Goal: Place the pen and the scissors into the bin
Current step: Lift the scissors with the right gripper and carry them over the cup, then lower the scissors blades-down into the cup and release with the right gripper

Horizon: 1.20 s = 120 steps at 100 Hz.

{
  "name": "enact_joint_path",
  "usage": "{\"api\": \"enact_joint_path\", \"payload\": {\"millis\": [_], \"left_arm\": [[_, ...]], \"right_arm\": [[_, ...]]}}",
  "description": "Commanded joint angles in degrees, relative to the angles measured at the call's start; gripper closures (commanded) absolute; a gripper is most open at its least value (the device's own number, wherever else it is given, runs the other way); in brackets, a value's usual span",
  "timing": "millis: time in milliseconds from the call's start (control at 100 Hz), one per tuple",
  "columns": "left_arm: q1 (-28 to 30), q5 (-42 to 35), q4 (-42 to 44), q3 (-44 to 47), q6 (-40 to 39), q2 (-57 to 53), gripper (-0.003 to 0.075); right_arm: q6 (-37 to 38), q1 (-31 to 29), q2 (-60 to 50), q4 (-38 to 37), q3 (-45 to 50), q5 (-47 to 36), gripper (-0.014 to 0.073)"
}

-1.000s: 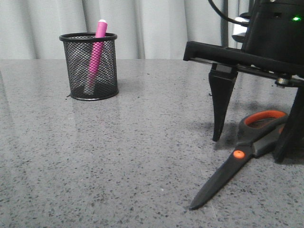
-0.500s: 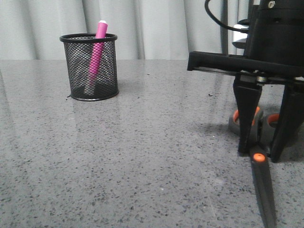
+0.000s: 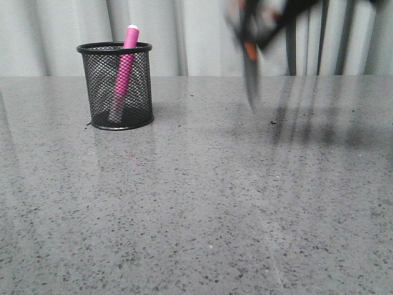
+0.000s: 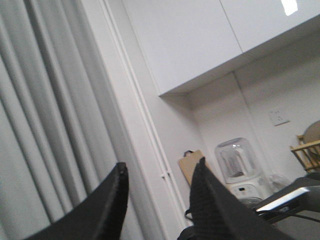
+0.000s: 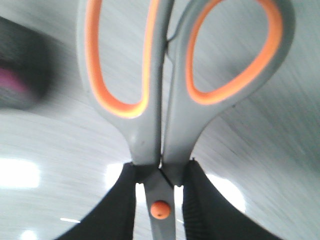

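The black mesh bin (image 3: 115,85) stands on the grey table at the far left. The pink pen (image 3: 124,69) leans inside it, its white end above the rim. The scissors (image 3: 250,61) hang blurred in the air at the top centre of the front view, blades pointing down. In the right wrist view my right gripper (image 5: 160,172) is shut on the scissors (image 5: 160,115) at the base of the handles by the orange pivot screw. The bin shows there as a dark blur (image 5: 22,75). My left gripper (image 4: 159,172) is open and empty, pointing up at the room.
Grey curtains hang behind the table (image 3: 196,203). The left wrist view shows a curtain, white cupboards and a water dispenser (image 4: 235,162).
My right gripper has closed on the scissors, lifted them off the table at the right and carried them up and to the left. The bin and pen have not moved.
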Motion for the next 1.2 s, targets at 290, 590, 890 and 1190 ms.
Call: {"api": "enact_joint_path", "payload": {"millis": [290, 590, 890, 1190], "left_arm": [[-0.4, -7.8, 0.1, -0.6, -2.0, -2.7, 0.0482], [-0.4, -7.2, -1.3, 3.6, -8.8, -2.7, 0.0482], [-0.4, -5.0, -1.3, 4.2, -9.5, -2.7, 0.0482], [-0.4, -5.0, 0.8, 4.2, -9.5, -3.8, 0.0482]], "right_arm": [[-20.6, 6.0, 0.4, -2.2, -15.4, -29.2, 0.0669], [-30.6, 6.0, 12.3, -2.8, -15.4, -41.6, 0.067], [-30.9, 6.0, 19.9, -5.3, -15.3, -48.6, 0.067], [-30.9, 6.2, 21.1, -3.8, -10.4, -50.0, 0.067]]}}
